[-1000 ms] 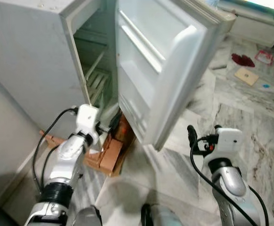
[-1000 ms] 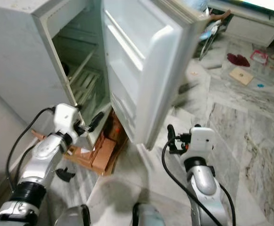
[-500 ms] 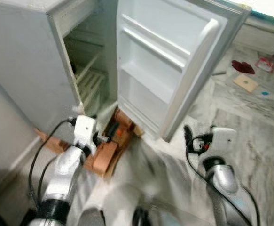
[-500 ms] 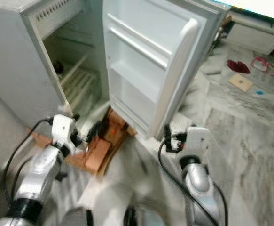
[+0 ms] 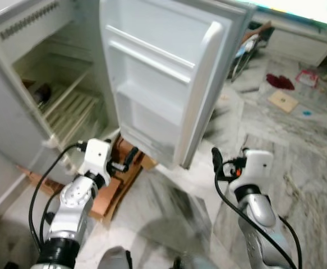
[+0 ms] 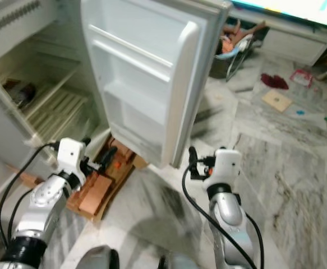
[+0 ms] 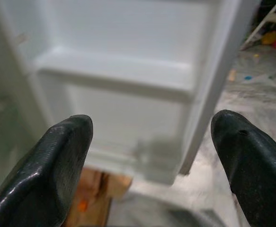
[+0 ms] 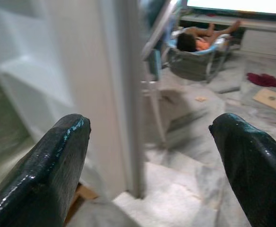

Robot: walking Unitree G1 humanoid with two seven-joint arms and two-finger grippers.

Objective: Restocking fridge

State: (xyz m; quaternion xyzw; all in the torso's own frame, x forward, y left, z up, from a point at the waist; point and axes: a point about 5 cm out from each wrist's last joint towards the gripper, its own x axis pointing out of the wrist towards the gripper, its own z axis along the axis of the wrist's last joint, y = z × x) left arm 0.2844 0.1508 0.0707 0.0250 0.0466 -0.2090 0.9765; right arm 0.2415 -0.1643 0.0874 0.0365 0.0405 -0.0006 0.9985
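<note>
The white fridge (image 5: 17,39) stands open, its door (image 5: 157,84) swung wide with bare door shelves. A dark item (image 6: 17,92) lies on an inner rack at the left. My left gripper (image 5: 127,159) is low by the door's bottom edge, above the bricks. In the left wrist view it (image 7: 152,156) is open, facing the door's lower shelf, with nothing between its fingers. My right gripper (image 5: 216,162) is just right of the door's outer edge. It (image 8: 152,161) is open too and holds nothing.
Red-brown bricks (image 5: 110,190) prop up the fridge's base beside my left arm. On the marble floor (image 5: 298,151) to the right lie a red cloth (image 5: 279,82) and a tan board (image 5: 282,101). A low seat with something orange in it (image 8: 199,45) stands behind the door.
The whole view has swung, so more of the fridge's inside shows at the left. The door stands farther from the cabinet. Both grippers hold about the same pose in front of me.
</note>
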